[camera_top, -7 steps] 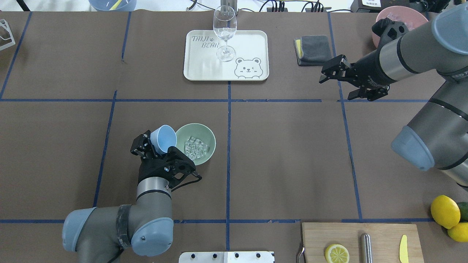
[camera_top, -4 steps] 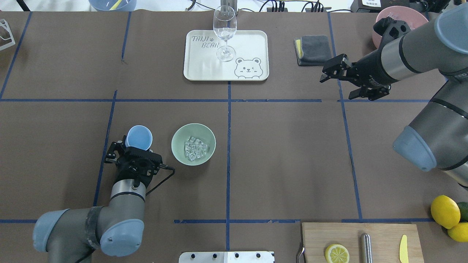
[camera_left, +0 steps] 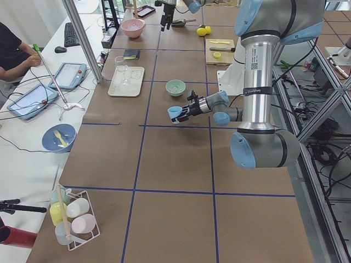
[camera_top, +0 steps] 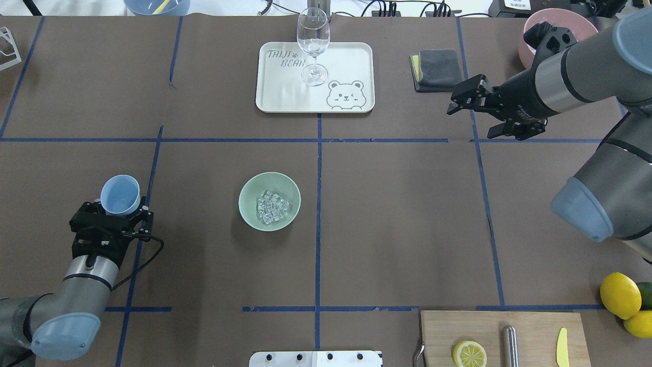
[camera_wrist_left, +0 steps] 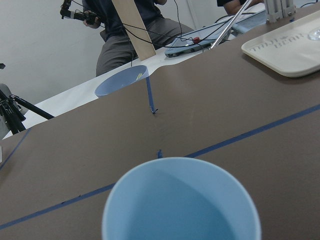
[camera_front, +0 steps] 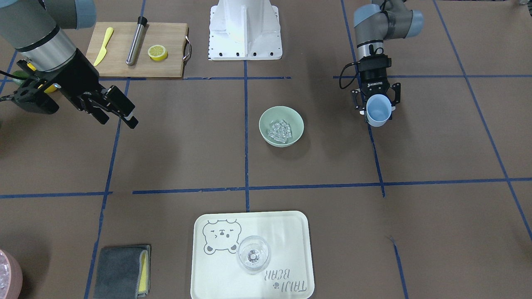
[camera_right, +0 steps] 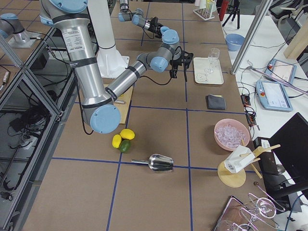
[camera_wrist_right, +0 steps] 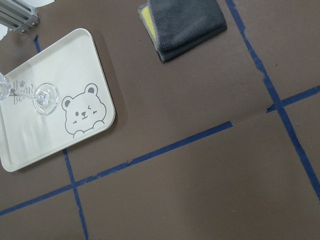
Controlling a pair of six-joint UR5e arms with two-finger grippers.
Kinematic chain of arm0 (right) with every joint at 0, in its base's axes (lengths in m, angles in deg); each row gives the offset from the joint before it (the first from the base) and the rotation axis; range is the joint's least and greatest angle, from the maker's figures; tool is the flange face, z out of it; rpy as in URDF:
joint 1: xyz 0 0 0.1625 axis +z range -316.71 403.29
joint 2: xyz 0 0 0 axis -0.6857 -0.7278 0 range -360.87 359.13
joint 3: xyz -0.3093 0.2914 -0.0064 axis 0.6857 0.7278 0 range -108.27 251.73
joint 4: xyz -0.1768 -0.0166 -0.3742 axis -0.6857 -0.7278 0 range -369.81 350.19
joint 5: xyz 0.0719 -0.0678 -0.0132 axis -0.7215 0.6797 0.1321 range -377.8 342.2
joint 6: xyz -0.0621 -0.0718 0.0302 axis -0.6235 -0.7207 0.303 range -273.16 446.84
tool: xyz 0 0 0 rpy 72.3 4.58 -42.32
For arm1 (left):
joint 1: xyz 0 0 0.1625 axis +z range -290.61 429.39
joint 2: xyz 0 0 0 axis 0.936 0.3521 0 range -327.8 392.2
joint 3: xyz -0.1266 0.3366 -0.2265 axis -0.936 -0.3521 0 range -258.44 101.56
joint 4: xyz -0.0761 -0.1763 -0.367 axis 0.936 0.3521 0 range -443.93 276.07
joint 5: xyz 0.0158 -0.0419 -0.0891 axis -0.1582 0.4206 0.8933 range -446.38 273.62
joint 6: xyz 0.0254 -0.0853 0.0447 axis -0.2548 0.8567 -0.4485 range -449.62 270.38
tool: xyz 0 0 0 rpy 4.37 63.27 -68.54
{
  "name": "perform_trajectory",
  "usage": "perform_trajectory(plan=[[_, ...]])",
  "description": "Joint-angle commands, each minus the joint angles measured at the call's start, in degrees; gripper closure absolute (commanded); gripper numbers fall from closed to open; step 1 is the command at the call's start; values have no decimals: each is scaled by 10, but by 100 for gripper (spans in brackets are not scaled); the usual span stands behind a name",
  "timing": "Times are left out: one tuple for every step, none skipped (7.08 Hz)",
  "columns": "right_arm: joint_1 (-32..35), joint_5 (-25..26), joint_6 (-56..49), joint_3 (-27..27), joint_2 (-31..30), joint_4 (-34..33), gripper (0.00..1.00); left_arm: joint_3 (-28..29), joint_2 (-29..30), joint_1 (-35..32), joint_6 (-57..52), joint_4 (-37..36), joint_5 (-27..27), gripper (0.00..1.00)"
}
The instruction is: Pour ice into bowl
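The pale mint-green bowl stands on the table left of centre and also shows in the front view. The ice lies heaped inside it as small clear cubes. My left gripper is shut on a light blue cup, held mouth-up well to the left of the bowl. The cup looks empty in the left wrist view. My right gripper is open and empty, far off at the back right above the table.
A cream tray with a wine glass sits at the back centre. A grey cloth and a pink container are at the back right. A cutting board and lemons are at the front right.
My left gripper has carried the blue cup from the bowl's rim away to the left, and the cup has turned from tilted to mouth-up. The right arm has barely moved.
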Motion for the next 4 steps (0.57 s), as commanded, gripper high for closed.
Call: perform_trajectory(plan=[[-1, 1, 0, 0, 0, 1, 0, 56, -24, -21, 4, 82, 0, 100], [-1, 2, 0, 0, 0, 1, 0, 84, -44, -30, 0, 159, 2, 100], [-1, 5, 0, 0, 0, 1, 0, 110, -59, -46, -1, 235, 9, 100], [-1, 6, 0, -1, -1, 1, 0, 119, -66, -63, 0, 335, 47, 100]])
